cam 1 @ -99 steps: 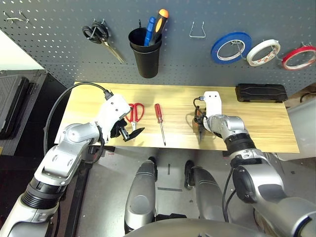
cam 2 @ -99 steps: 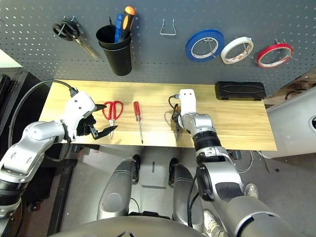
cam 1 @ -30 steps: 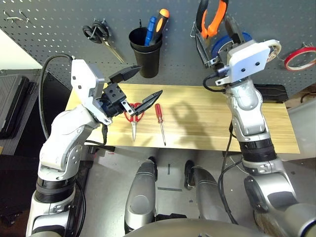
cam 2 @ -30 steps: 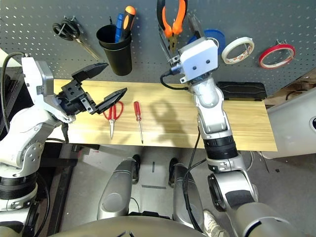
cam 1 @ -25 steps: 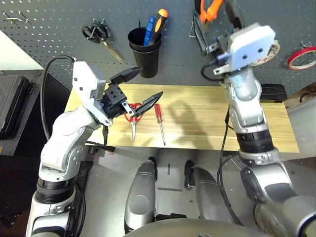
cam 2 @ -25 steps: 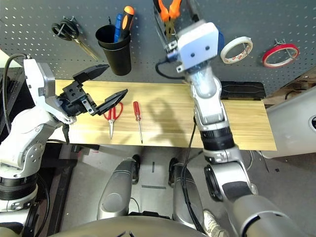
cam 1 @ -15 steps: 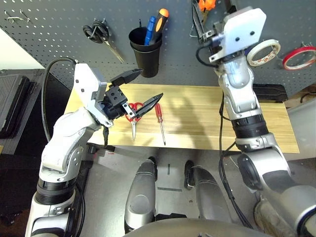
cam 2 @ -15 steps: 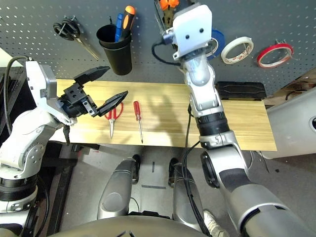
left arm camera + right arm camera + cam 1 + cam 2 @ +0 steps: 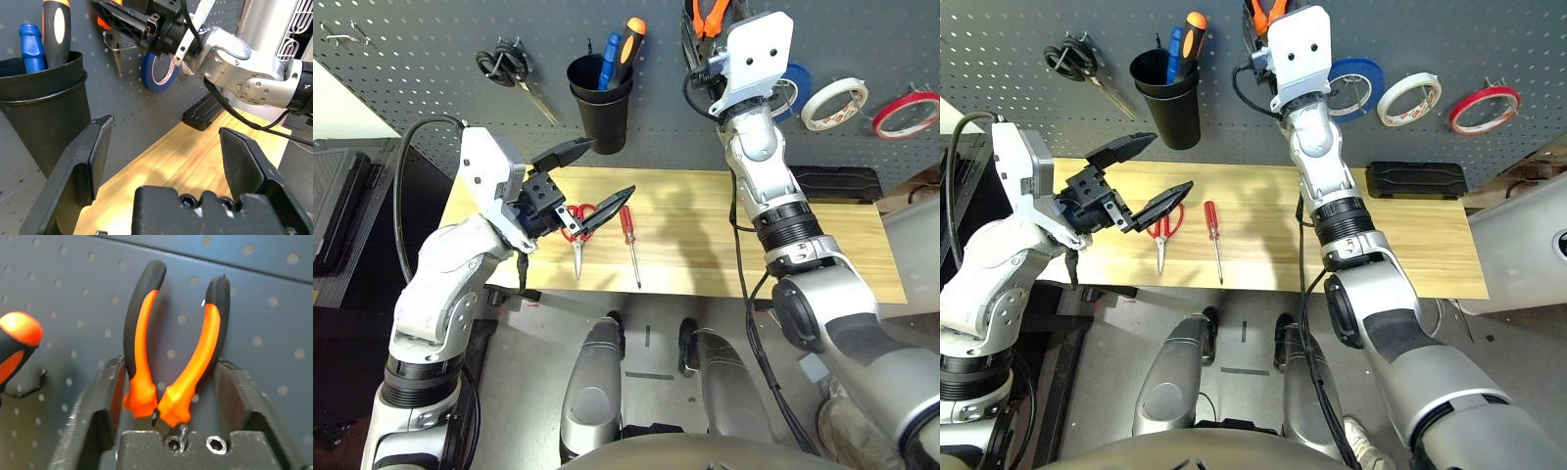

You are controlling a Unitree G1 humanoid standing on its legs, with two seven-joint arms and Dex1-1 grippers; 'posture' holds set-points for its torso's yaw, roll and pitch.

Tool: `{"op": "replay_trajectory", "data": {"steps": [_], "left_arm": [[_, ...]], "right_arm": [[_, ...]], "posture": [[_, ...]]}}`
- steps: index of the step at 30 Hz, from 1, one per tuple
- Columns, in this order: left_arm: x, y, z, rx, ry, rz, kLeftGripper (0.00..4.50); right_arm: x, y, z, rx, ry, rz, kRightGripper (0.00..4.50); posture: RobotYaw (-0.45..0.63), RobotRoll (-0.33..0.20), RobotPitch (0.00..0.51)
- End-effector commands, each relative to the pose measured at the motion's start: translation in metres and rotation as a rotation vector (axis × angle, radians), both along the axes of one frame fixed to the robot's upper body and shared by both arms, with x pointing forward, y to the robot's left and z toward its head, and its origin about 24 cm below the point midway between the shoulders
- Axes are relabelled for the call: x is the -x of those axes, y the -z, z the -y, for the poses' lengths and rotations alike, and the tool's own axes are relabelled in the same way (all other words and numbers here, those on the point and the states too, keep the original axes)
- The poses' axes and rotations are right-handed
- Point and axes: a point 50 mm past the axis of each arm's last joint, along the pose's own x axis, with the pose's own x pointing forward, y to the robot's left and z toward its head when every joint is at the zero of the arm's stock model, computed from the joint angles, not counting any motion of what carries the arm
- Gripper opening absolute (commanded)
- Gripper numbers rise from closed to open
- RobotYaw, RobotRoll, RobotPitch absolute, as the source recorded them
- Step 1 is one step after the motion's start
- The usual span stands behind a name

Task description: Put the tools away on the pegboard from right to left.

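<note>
Here the second tool from the right is in hand: the pliers (image 9: 171, 357) are up against the pegboard (image 9: 431, 88), between the fingers of the right end effector (image 9: 171, 396), at the wire hook just left of the blue tape roll (image 9: 1356, 83). In the right wrist view the two orange handles with black tips splay upward in a V, their orange parts meeting low between the fingers; the fingers stand close on either side, but whether they press the pliers or have let go I cannot tell. The red tape ring (image 9: 907, 113) already hangs at the far right of the board, beside the white tape roll (image 9: 835, 103). The next move, as I judge it, calls for making sure the pliers sit on the hook before the arm backs off. Two tools lie on the counter (image 9: 695, 235): the red-handled screwdriver (image 9: 629, 240) and, to its left, the red-handled scissors (image 9: 576, 230). The left end effector (image 9: 579, 174) hovers wide open and empty over the scissors. The black cup (image 9: 600, 103) holds two other screwdrivers.
</note>
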Motion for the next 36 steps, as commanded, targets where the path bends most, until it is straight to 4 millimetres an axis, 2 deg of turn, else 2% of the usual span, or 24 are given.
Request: {"op": "replay_trajectory", "data": {"steps": [1,10,16,20,24,31,36], "left_arm": [[0.004,0.003,0.002,-0.023,0.003,-0.012,4.50],[0.002,0.004,0.002,-0.030,0.005,-0.021,4.50],[0.000,0.008,0.001,-0.049,0.003,-0.045,4.50],[0.000,0.014,-0.003,-0.089,-0.012,-0.080,4.50],[0.000,0.023,-0.006,-0.146,-0.024,-0.117,4.50],[0.000,0.035,-0.010,-0.208,-0.052,-0.158,4.50],[-0.004,0.050,-0.012,-0.221,-0.121,-0.210,4.50]], "right_arm": [[0.006,0.006,0.011,-0.044,0.027,0.024,4.49],[0.038,0.011,0.032,0.066,0.016,0.213,4.49],[0.062,0.034,0.043,0.157,-0.037,0.210,4.49],[0.075,0.065,0.045,0.228,-0.098,0.080,4.49],[0.078,0.092,0.037,0.258,-0.162,-0.105,4.49],[0.080,0.116,0.032,0.311,-0.216,-0.273,4.49],[0.088,0.143,0.038,0.457,-0.277,-0.434,4.49]], "posture": [[0.38,0.000,0.279],[0.36,0.000,0.286],[0.35,0.000,0.290],[0.35,0.000,0.294],[0.35,0.000,0.295],[0.36,0.000,0.298],[0.36,0.000,0.298]]}}
